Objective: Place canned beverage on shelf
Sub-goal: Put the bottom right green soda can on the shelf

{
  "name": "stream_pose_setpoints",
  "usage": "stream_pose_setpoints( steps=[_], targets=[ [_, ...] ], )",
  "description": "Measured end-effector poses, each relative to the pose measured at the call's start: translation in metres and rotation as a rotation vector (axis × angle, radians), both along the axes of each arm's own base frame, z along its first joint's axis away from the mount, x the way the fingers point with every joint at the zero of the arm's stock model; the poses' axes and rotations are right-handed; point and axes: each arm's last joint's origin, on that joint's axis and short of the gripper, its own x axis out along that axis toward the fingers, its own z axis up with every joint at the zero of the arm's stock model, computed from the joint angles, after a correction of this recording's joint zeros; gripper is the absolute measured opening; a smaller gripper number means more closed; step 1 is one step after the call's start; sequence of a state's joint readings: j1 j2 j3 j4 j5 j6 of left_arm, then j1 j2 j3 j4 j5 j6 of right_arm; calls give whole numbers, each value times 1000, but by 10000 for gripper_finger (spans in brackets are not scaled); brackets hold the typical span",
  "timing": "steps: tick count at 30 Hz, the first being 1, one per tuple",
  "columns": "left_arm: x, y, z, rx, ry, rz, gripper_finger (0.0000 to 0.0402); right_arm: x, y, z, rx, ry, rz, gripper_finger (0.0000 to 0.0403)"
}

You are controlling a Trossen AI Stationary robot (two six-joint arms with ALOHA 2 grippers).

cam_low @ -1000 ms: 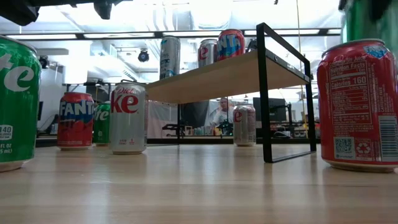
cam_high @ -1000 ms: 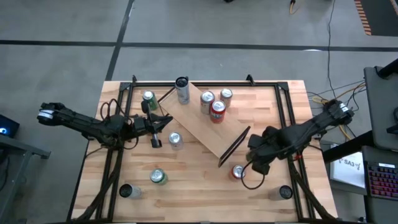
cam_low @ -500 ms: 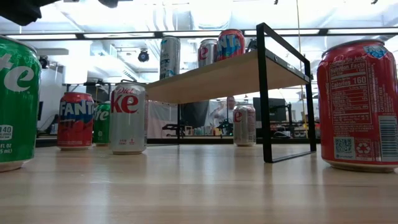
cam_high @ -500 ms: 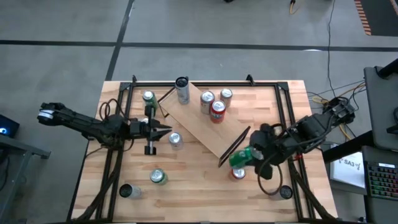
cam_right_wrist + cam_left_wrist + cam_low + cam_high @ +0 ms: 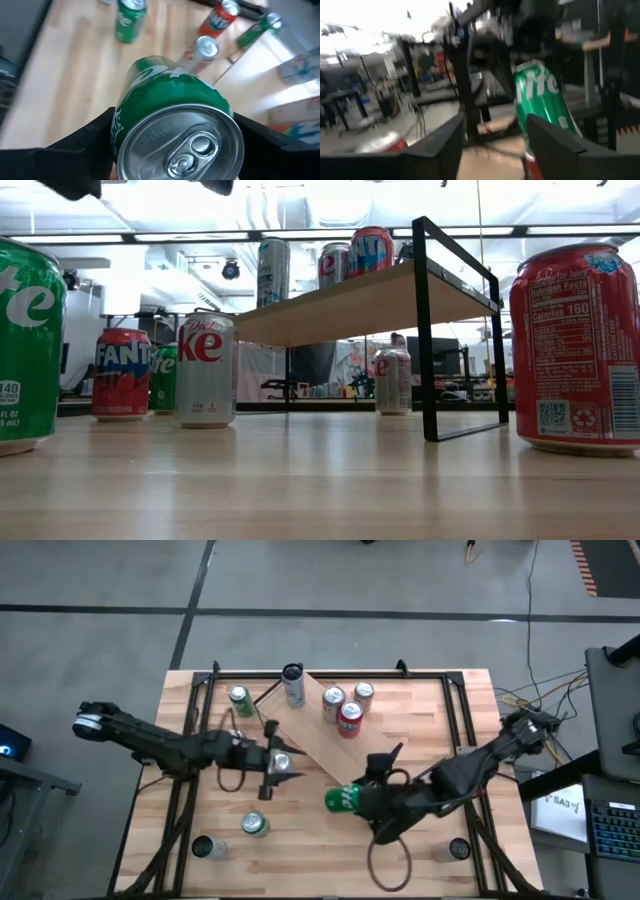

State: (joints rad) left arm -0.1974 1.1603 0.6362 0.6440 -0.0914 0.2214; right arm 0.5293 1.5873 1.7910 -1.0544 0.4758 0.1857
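Three cans on shelf (image 5: 330, 745), right claw (image 5: 352, 801) gripping one green can (image 5: 341, 800), left claw (image 5: 281, 762) parted, empty

the shelf (image 5: 335, 745) runs from 11 to 5 o'clock across the table (image 5: 440, 700). two cans (image 5: 345, 708) and a tall can (image 5: 293, 685) crowd its 12 o'clock half; its 5 o'clock half is bare board. the left gripper (image 5: 283, 762) sits at 9 o'clock of that bare part, beside a silver can (image 5: 281, 762). open tabletop lies at 2 o'clock.
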Motion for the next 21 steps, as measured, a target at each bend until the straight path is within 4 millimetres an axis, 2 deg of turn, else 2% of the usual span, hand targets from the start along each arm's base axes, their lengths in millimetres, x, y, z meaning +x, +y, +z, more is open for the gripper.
stream_pose_setpoints(
  steps=[5,9,15,21],
  targets=[
    [19,-4,4,19,95,0,272,16,4,-8,-153,44,-46,287],
    [31,-6,2,34,165,-6,302,28,5,-7,-224,77,-63,287],
    [40,-12,-2,58,207,-136,313,43,6,-5,-270,105,-38,287],
    [43,-12,-6,65,247,-135,314,48,0,1,-310,110,-37,287]
  ],
)
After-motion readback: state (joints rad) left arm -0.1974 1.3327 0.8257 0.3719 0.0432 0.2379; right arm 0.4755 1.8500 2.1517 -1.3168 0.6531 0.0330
